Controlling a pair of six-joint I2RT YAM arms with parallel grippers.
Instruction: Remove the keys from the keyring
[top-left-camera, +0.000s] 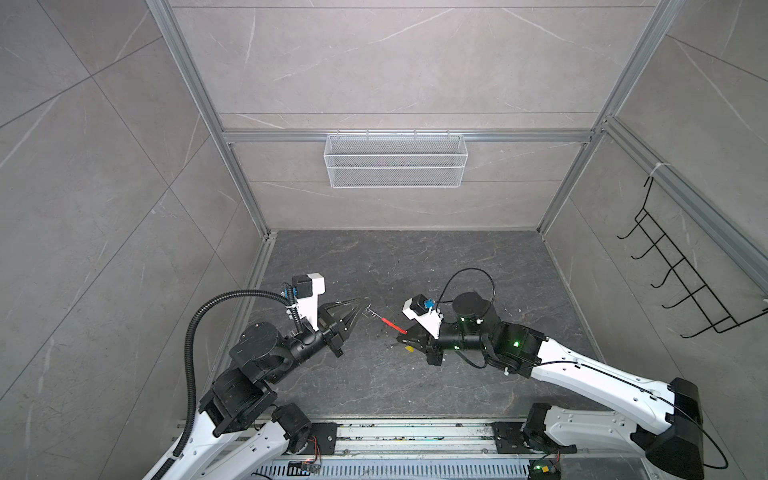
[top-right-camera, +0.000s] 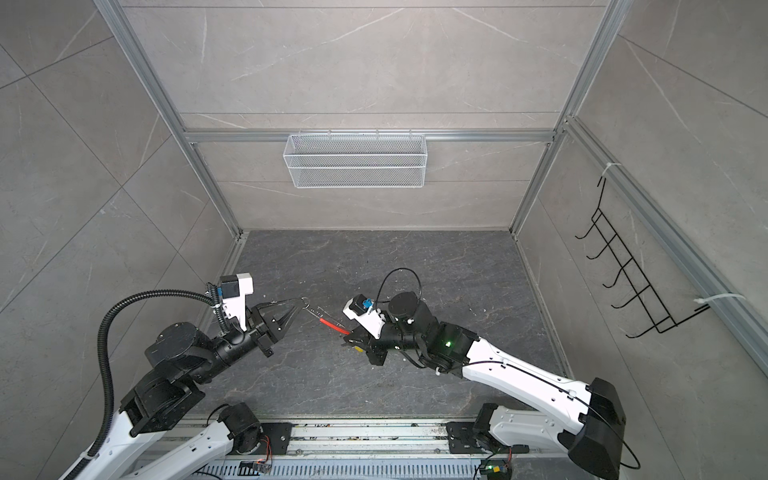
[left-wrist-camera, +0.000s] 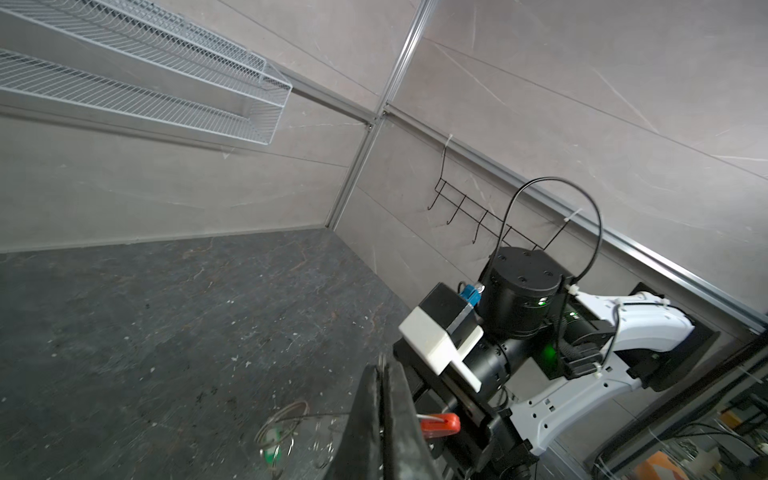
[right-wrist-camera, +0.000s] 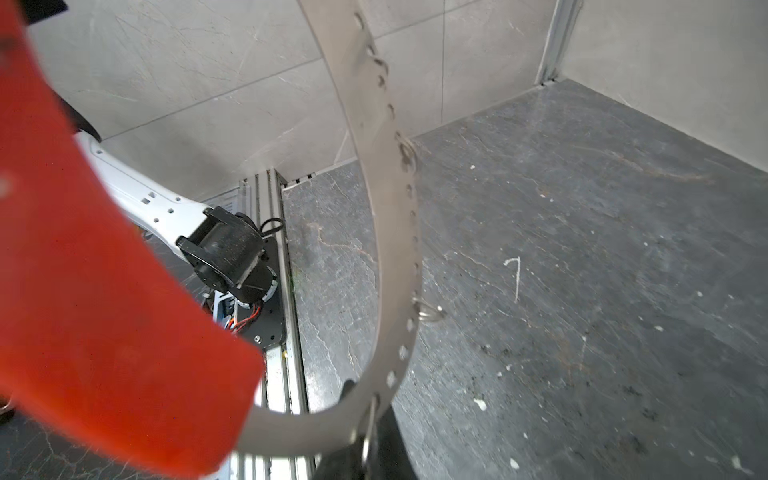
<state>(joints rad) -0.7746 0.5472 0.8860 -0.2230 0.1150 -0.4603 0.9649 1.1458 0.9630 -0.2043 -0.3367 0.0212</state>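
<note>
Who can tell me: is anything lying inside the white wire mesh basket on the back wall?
No, in a top view the white wire mesh basket shows only its own bare mesh, with nothing inside.

Two claws (top-left-camera: 360, 309) (top-left-camera: 400, 338); two keys (top-left-camera: 409, 349) (left-wrist-camera: 272, 451); one keyring (top-left-camera: 392, 325); one basket (top-left-camera: 395, 183)

- dark grey stone-look floor slab (top-left-camera: 415, 266): matt, faintly veined, roughened by pale flecks and scuffs;
- pale grey marble-look wall panels (top-left-camera: 374, 62): smooth, low sheen;
- silver frame rails (top-left-camera: 291, 136): brushed aluminium;
- white mesh basket (top-left-camera: 395, 178): coated wire;
- black hook rack (top-left-camera: 685, 266): thin painted wire;
- looped keyring (right-wrist-camera: 390, 232): flat pale metal band, dull, punched with holes; its red curved sleeve (right-wrist-camera: 104, 291) smooth plastic;
- green oblong key tag (left-wrist-camera: 272, 451): plastic, finish too blurred to tell;
- white arm shells (top-left-camera: 582, 370): glossy plastic; joints matt black.
</note>
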